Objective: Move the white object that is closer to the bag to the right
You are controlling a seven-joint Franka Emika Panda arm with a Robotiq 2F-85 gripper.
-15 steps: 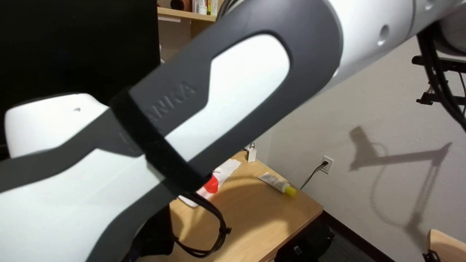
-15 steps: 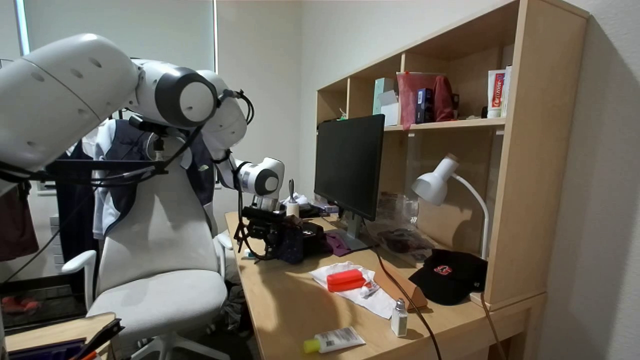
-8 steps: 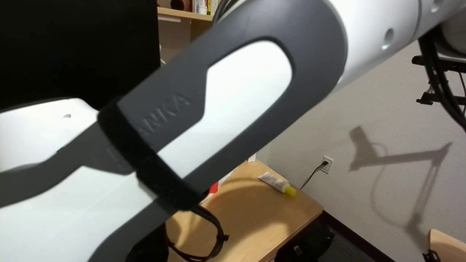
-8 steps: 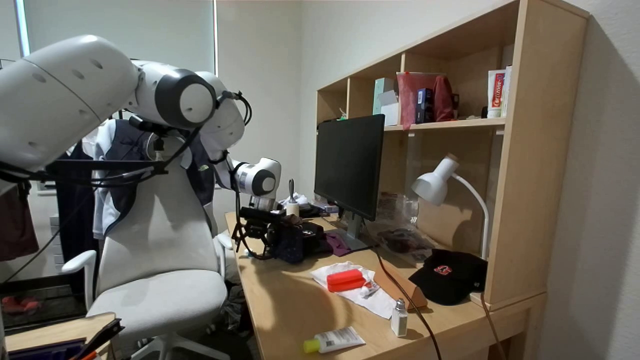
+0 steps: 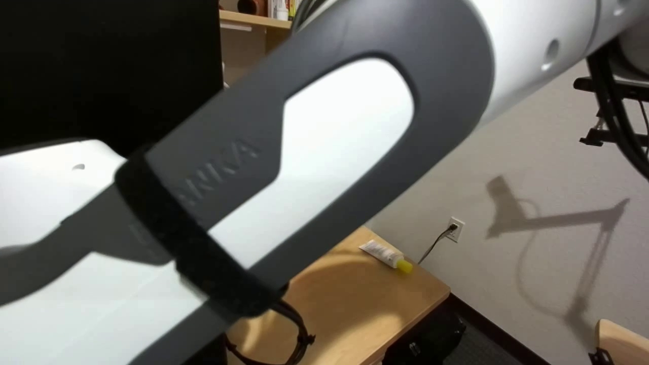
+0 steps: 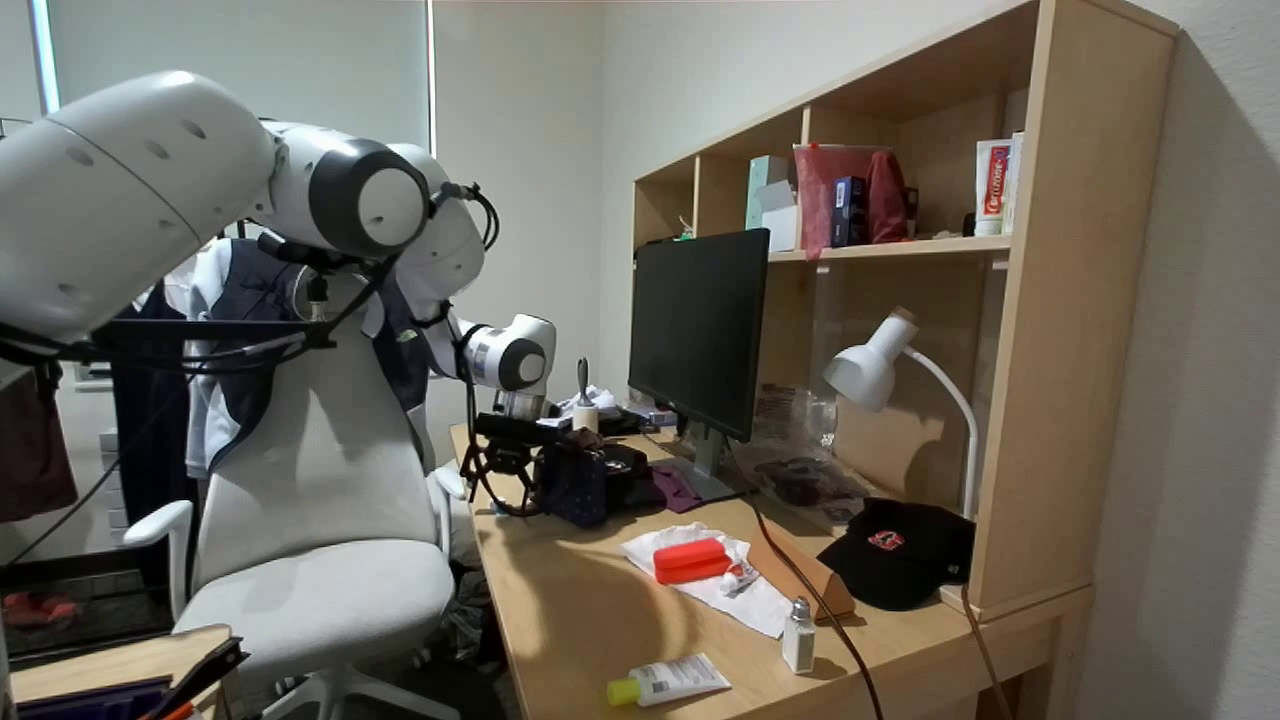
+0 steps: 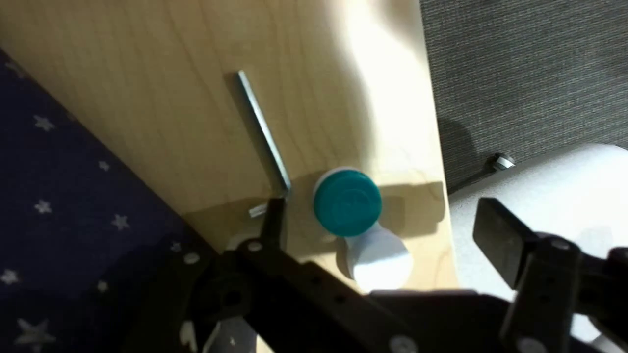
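Observation:
A small white two-lidded case [image 7: 369,241], with one teal lid and one white lid, lies on the desk near its edge in the wrist view. A dark blue bag [image 7: 83,196] with white stars is to its left; the bag [image 6: 572,488] also shows in an exterior view. My gripper [image 7: 380,220] is open above the case. One finger is on the bag side, the other over the chair beyond the desk edge; neither touches the case. The gripper [image 6: 510,465] hangs low beside the bag in an exterior view. The arm hides it in the remaining exterior view.
A metal hex key [image 7: 265,130] lies beside the case. A tube with yellow cap [image 6: 672,682], a white bottle [image 6: 798,637] and a red case [image 6: 692,561] on white paper are on the desk. A monitor [image 6: 698,330] stands behind the bag. A chair [image 6: 320,590] is alongside.
The gripper has moved slightly left, away from the bag, in an exterior view. In the remaining exterior view the arm has shifted lower and now covers the red case and white bottle.

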